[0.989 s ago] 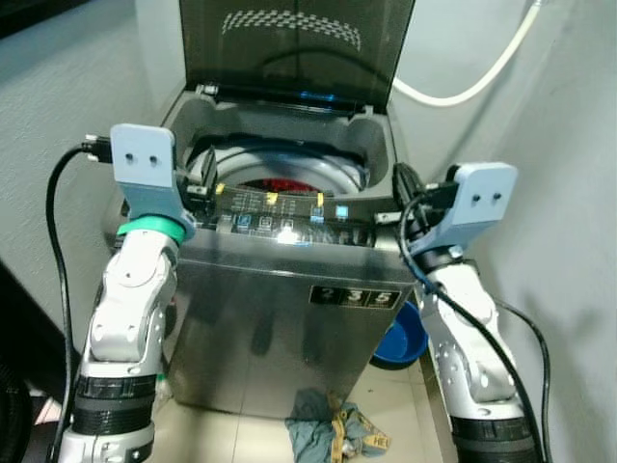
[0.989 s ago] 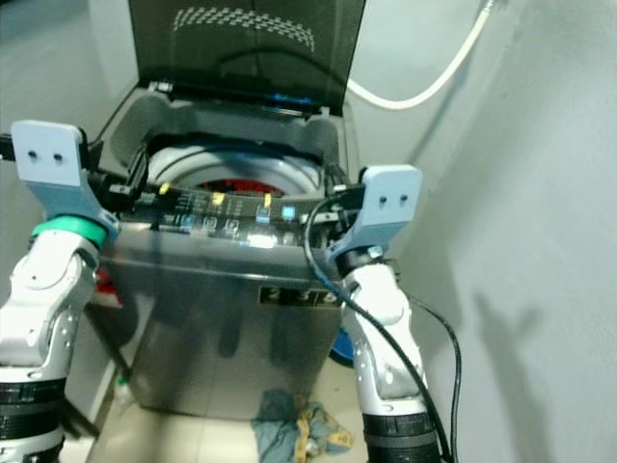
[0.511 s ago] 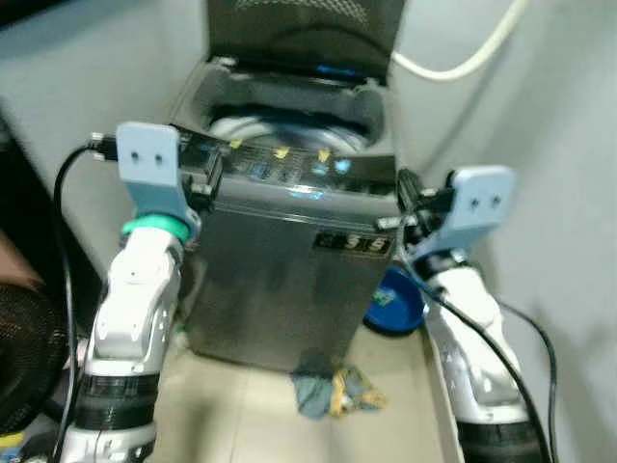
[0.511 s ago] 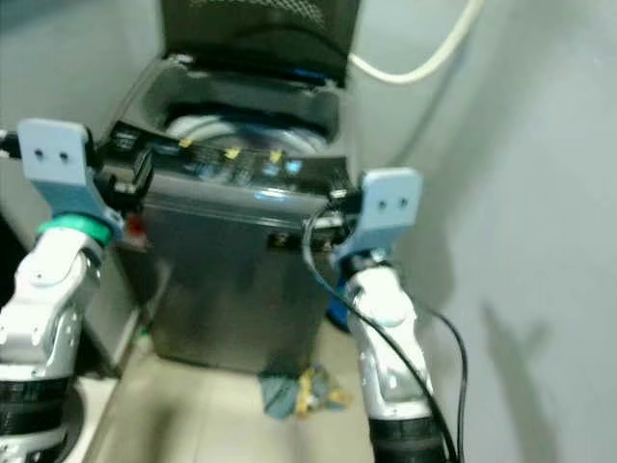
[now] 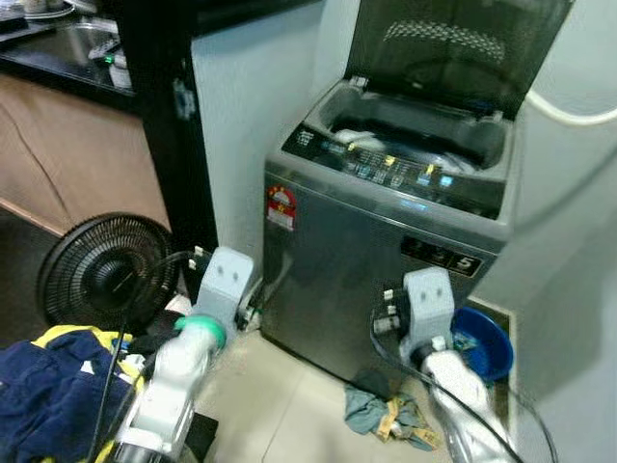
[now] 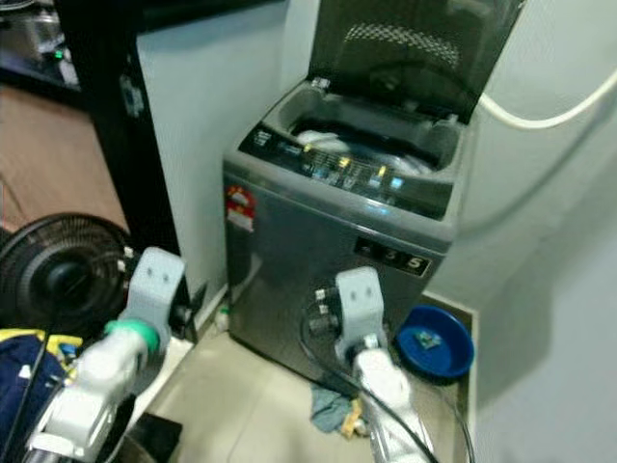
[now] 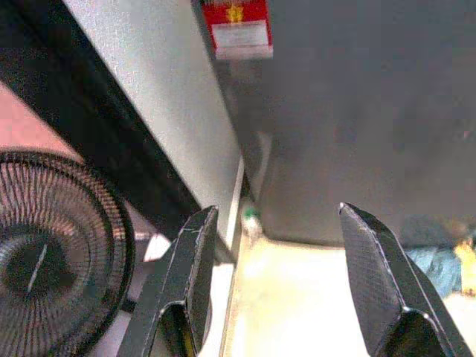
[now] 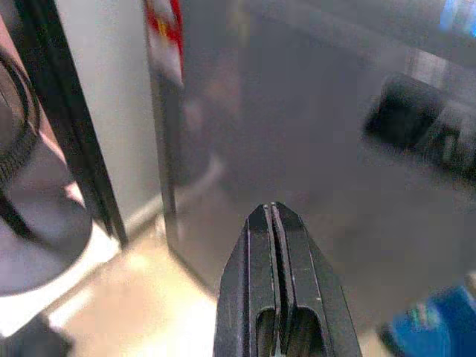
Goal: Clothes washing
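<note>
Jaws on my left gripper [image 7: 271,245] stand spread wide with nothing between them, while those on my right gripper [image 8: 274,223] are pressed flat together — both arms held low in front of the machine. My left fingers [image 7: 190,260] point at the gap where the pale wall panel meets the grey top-loading washing machine [image 5: 386,241], whose dark tinted lid [image 5: 448,48] stands upright and open. A red-and-white sticker [image 5: 281,205] sits on its front upper corner, and small lights show on the control strip [image 5: 395,174].

On the tiled floor [image 5: 280,405] at the foot of the washer lies a crumpled blue-grey cloth with a yellow patch [image 5: 386,415]; just beside it, toward the corner, a round blue plastic basin [image 5: 482,342] (something small lies inside it). To my left stands a black round floor fan [image 5: 106,275], and nearer me a heap of navy and yellow clothing [image 5: 53,386]. A white hose [image 5: 569,111] curves along the wall behind the lid.
</note>
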{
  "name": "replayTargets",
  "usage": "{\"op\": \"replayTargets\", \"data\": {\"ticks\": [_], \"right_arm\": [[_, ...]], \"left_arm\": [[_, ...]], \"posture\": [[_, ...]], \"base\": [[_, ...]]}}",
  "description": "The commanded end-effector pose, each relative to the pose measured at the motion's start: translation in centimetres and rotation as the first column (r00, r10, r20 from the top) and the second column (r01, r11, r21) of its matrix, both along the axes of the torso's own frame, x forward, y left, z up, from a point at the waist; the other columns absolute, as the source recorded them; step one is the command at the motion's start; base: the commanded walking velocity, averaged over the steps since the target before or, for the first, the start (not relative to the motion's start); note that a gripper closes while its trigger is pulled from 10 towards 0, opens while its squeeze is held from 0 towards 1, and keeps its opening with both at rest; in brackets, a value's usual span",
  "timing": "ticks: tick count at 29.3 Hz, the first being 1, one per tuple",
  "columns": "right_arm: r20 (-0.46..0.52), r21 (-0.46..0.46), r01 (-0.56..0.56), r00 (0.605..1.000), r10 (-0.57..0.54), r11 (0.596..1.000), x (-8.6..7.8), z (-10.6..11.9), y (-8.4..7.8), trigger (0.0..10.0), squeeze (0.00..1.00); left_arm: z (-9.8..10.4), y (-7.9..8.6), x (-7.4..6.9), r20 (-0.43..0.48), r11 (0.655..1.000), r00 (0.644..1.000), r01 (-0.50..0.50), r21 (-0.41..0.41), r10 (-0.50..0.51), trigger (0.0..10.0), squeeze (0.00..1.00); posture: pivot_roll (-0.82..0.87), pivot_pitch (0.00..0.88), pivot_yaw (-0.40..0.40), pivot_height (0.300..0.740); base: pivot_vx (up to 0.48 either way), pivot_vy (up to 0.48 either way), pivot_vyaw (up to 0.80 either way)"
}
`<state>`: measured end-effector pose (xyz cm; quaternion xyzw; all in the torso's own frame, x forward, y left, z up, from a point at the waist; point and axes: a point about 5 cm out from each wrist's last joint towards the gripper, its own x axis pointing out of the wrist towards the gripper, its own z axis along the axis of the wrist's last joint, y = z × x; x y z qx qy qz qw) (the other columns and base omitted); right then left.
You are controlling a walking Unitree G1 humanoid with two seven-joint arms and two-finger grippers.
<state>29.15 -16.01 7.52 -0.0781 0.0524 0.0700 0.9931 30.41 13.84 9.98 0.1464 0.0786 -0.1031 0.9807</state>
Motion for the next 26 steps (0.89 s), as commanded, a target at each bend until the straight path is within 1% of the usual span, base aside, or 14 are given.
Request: {"op": "replayTargets", "data": {"ticks": [1, 4, 8, 10, 14, 15, 16, 17, 18, 19, 20, 21, 24, 26], "right_arm": [[0.007, -0.016, 0.013, 1.0, -0.013, 1.0, 0.0, -0.3, -0.4, 10.0, 0.0], [-0.061, -0.04, 0.038, 0.997, -0.04, 0.998, -0.8, -2.3, -1.3, 10.0, 0.0], [-0.097, -0.054, 0.051, 0.994, -0.056, 0.997, -1.3, -3.3, -1.8, 10.0, 0.0], [-0.236, -0.063, 0.123, 0.962, -0.134, 0.99, -3.1, -6.9, -3.3, 10.0, 0.0], [-0.236, -0.063, 0.123, 0.962, -0.134, 0.99, -3.1, -6.9, -3.3, 10.0, 0.0], [-0.297, -0.06, 0.161, 0.939, -0.171, 0.985, -4.0, -8.3, -3.9, 10.0, 0.0], [-0.297, -0.06, 0.161, 0.939, -0.171, 0.985, -4.0, -8.3, -3.9, 10.0, 0.0], [-0.372, -0.051, 0.207, 0.904, -0.211, 0.977, -5.3, -9.9, -4.5, 10.0, 0.0], [-0.372, -0.051, 0.207, 0.904, -0.211, 0.977, -5.3, -9.9, -4.5, 10.0, 0.0], [-0.425, -0.032, 0.244, 0.874, -0.234, 0.969, -6.4, -11.0, -4.7, 10.0, 0.0], [-0.425, -0.032, 0.244, 0.874, -0.234, 0.969, -6.4, -11.0, -4.7, 10.0, 0.0], [-0.456, -0.013, 0.266, 0.856, -0.243, 0.964, -7.1, -11.6, -4.8, 10.0, 0.0], [-0.467, 0.007, 0.279, 0.85, -0.243, 0.96, -7.5, -12.0, -4.8, 10.0, 0.0], [-0.456, 0.014, 0.277, 0.857, -0.24, 0.961, -7.3, -11.8, -4.7, 10.0, 0.0]], "left_arm": [[-0.7, -0.6, -0.3, -0.006, 1.0, 1.0, 0.025, 0.009, -0.025, 10.0, 0.0], [-2.5, -0.7, -0.9, -0.069, 0.999, 0.997, 0.033, 0.02, -0.032, 10.0, 0.0], [-3.2, -0.7, -1.2, -0.088, 0.999, 0.996, 0.036, 0.033, -0.033, 10.0, 0.0], [-6.1, 0.2, -2.2, -0.169, 0.996, 0.986, 0.02, 0.082, -0.006, 10.0, 0.0], [-6.1, 0.2, -2.2, -0.169, 0.996, 0.986, 0.02, 0.082, -0.006, 10.0, 0.0], [-7.4, 0.8, -2.7, -0.212, 0.996, 0.977, 0.006, 0.094, 0.014, 10.0, 0.0], [-7.4, 0.8, -2.7, -0.212, 0.996, 0.977, 0.006, 0.094, 0.014, 10.0, 0.0], [-9.2, 2.0, -3.5, -0.285, 0.993, 0.955, -0.049, 0.105, 0.078, 10.0, 0.0], [-9.2, 2.0, -3.5, -0.285, 0.993, 0.955, -0.049, 0.105, 0.078, 10.0, 0.0], [-10.9, 3.2, -4.5, -0.352, 0.986, 0.925, -0.107, 0.124, 0.145, 10.0, 0.0], [-10.9, 3.2, -4.5, -0.352, 0.986, 0.925, -0.107, 0.124, 0.145, 10.0, 0.0], [-12.0, 4.2, -5.3, -0.399, 0.978, 0.895, -0.157, 0.135, 0.199, 10.0, 0.0], [-12.7, 5.0, -6.1, -0.42, 0.967, 0.872, -0.206, 0.148, 0.251, 10.0, 0.0], [-12.5, 5.2, -5.9, -0.403, 0.966, 0.879, -0.214, 0.147, 0.256, 10.0, 0.0]], "posture": [[0.08, 0.01, -0.001, 0.74], [0.08, 0.005, 0.005, 0.74], [0.08, 0.005, 0.005, 0.74], [0.07, 0.0, 0.007, 0.74], [0.07, 0.0, 0.007, 0.74], [0.07, 0.0, 0.006, 0.74], [0.07, 0.0, 0.006, 0.74], [0.07, 0.0, 0.005, 0.74], [0.07, 0.0, 0.005, 0.74], [0.07, 0.0, 0.005, 0.74], [0.07, 0.0, 0.005, 0.74], [0.08, 0.0, -0.004, 0.74], [0.08, 0.0, -0.005, 0.74], [0.08, 0.0, -0.005, 0.74]], "base": [[0.0, 0.0, 0.79], [0.0, 0.0, 0.78], [0.0, 0.0, 0.78], [0.0, 0.0, 0.78], [0.0, 0.0, 0.78], [0.0, 0.0, 0.78], [0.0, 0.0, 0.78], [0.0, 0.0, 0.78], [0.0, 0.0, 0.78], [0.0, 0.0, 0.78], [0.0, 0.0, 0.78], [0.0, 0.0, 0.77], [0.0, 0.0, 0.76], [0.0, 0.0, 0.76]]}}
